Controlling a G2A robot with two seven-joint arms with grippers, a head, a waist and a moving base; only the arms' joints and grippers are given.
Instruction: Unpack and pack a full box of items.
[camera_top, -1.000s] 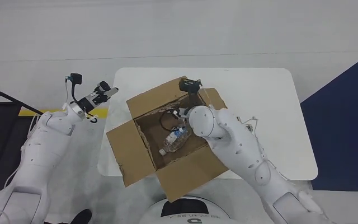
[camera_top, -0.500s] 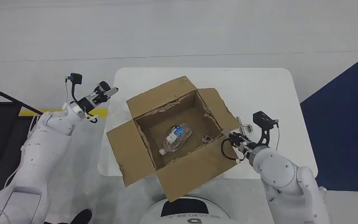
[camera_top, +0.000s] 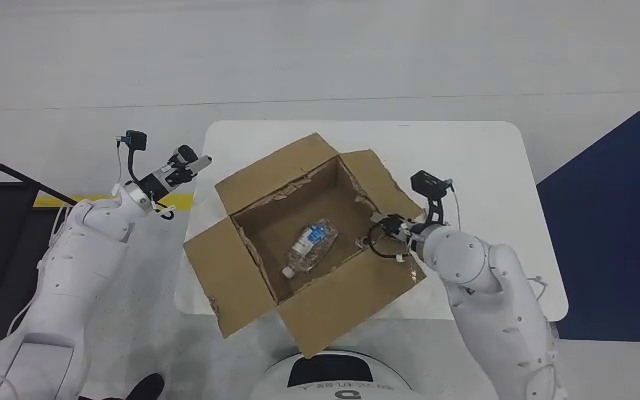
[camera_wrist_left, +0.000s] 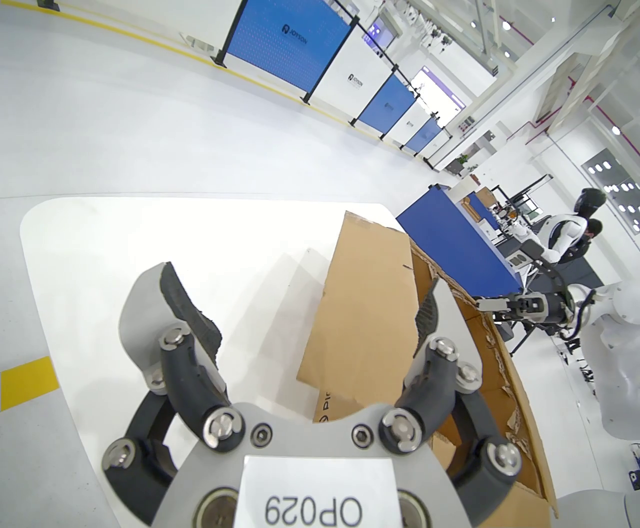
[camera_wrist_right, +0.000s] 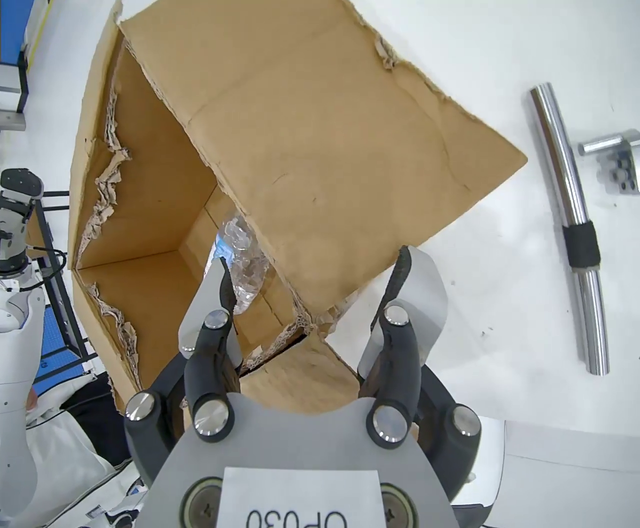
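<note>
- The right hand (camera_wrist_right: 312, 262) hangs with its fingers spread and nothing in them. The near corner of the box's (camera_wrist_right: 325, 150) side flap sits just ahead of the fingertips.
- The bottle (camera_wrist_right: 240, 260) lies on its side on the box floor, below and beyond the hand's inner finger and past the flap. From above it rests mid-box (camera_top: 310, 245), well short of the walls.
- To my eye the flap is the likeliest trouble. If the hand goes down from here, a finger could catch the torn cardboard edge and drag the whole box (camera_top: 230, 270).
- The box looks nearly empty, so it would probably slide easily. Its flaps on the far side from the hand already hang past the rim of the surface (camera_top: 460, 150).
- The bottle is clear, crumpled plastic. I'd guess a pinch could squash it or let it squirt out sideways.
- A metal rod (camera_wrist_right: 570, 225) and a small metal fitting (camera_wrist_right: 615, 160) lie on the surface to the hand's outer side. A wide swing could set the rod rolling.
- The left hand (camera_top: 190, 160) is also spread and empty (camera_wrist_left: 302, 290), with the box ahead of it and off to one side.
- Half a second earlier the right hand was farther out from the box, past the flap. It has since closed in on the flap.
- The box has turned slightly, while the bottle and the left hand are where they were.
</note>
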